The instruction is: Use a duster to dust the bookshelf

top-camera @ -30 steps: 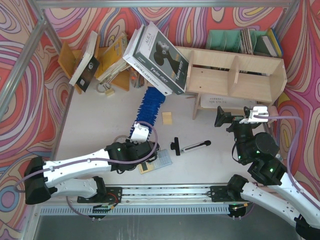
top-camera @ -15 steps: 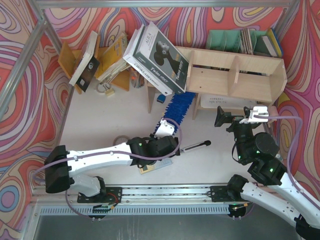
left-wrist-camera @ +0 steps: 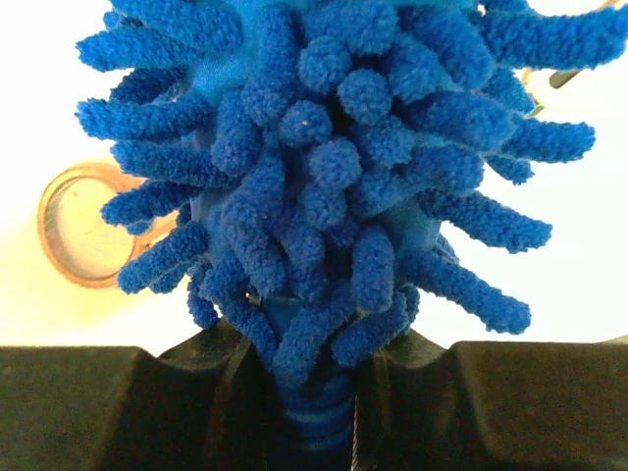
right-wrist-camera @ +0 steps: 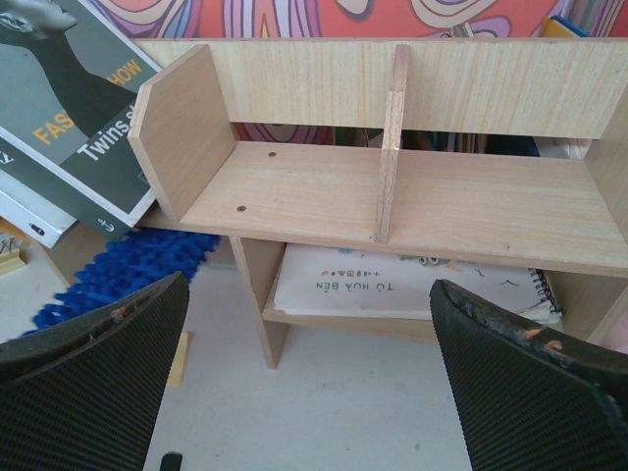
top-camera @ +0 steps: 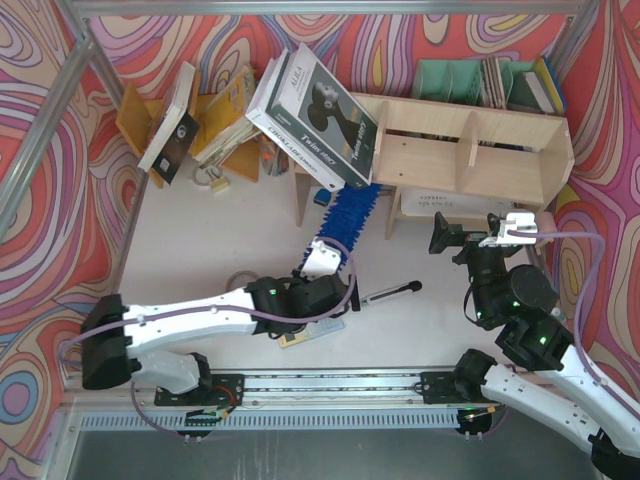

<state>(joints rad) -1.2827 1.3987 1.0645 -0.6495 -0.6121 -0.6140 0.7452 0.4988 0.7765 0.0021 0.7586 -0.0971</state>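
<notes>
Now the left gripper (left-wrist-camera: pixel 314 392) is clamping the thin handle of the long, bright blue, fluffy microfibre duster (top-camera: pixel 348 215), its bristly head poking into the lower left compartment of the pale plywood two-tier bookshelf (top-camera: pixel 470 150). The right gripper (right-wrist-camera: pixel 309 363) is hovering before it, fingers spread wide.

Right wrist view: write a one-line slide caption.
Between open jaws, a pale plywood two-tier bookshelf fills the frame; bright blue fluffy duster shows low at left, below a leaning grey magazine.
</notes>
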